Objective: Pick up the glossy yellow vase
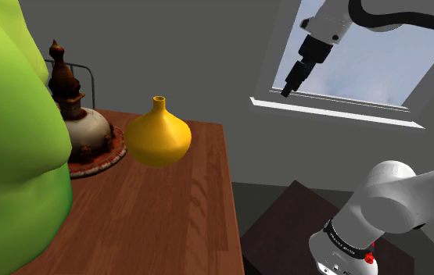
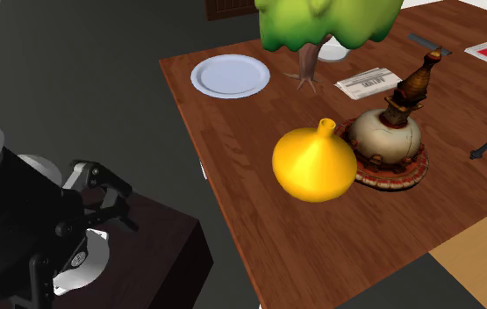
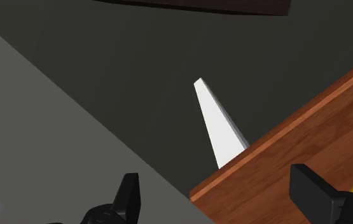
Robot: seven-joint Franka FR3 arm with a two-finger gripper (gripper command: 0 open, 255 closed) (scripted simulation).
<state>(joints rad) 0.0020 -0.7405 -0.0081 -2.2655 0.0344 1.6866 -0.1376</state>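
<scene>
The hand [image 1: 287,91] hangs spread open, high off the counter's [image 1: 176,223] edge; approach is the step, and next it must swing down over the yellow vase [image 1: 158,134]

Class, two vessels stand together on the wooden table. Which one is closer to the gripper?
The yellow vase: plain, glossy, narrow-necked. It stands nearer the gripper than the brown-and-cream ornate vessel on its patterned base.

End effector [image 3: 218,188] spread wide, empty
</scene>
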